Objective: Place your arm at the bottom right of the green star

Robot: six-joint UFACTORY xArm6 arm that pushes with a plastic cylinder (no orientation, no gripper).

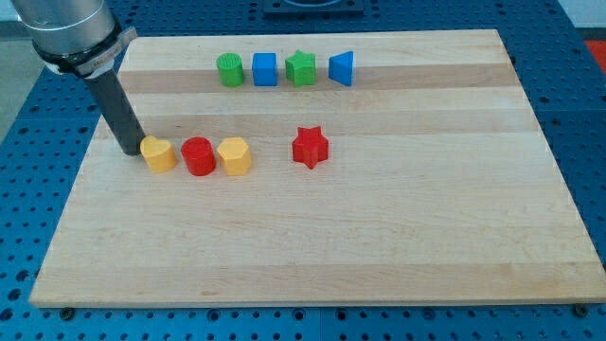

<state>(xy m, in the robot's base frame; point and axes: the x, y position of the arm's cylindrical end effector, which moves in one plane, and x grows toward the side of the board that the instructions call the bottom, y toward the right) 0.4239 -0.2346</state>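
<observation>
my tip (130, 150) rests on the tabletop (379, 246) at the view's left, touching or just beside the left edge of a yellow block (159, 153). there are no jaws here, only the bare rod, holding nothing. right of that block sit a red cylinder (198, 156), another yellow block (235, 156) and, apart, a red star (310, 147). the green star (301, 68) lies in the top row, well apart from my tip, between a blue cube (264, 69) and a blue triangular block (342, 68); a green cylinder (230, 70) ends the row at left.

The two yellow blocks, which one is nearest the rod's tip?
The left yellow block, right beside my tip; the other yellow block sits beyond the red cylinder.
</observation>
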